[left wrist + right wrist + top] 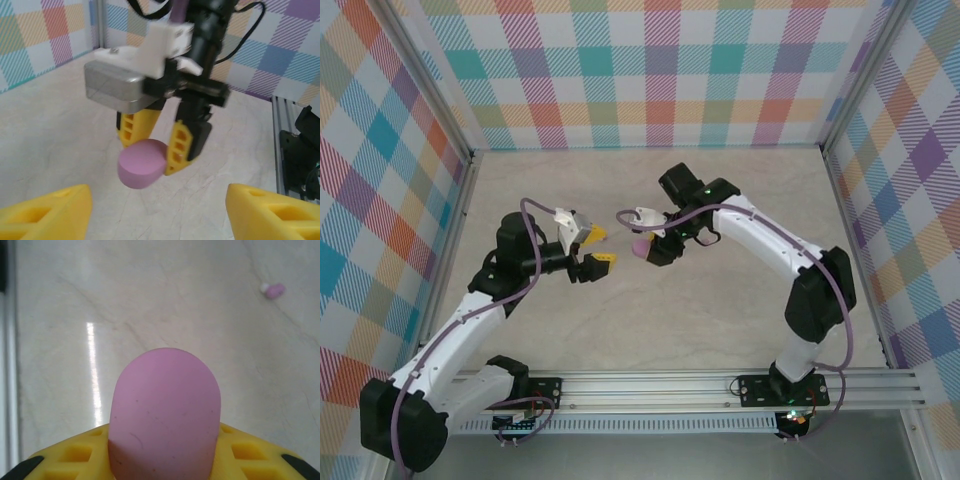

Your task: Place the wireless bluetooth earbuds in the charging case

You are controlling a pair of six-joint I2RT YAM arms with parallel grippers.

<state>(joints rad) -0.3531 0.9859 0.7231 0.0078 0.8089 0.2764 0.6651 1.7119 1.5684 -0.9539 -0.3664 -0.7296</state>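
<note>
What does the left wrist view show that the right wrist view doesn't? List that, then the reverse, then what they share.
Left wrist view, not the right: the left gripper, its yellow fingers spread open with nothing between them; the right gripper seen from outside with its grey block; plaid walls and a rail.
Right wrist view, not the left: a small lilac earbud lying alone on the table.
Both: the purple case clamped between the right gripper's fingers, and the table.
</note>
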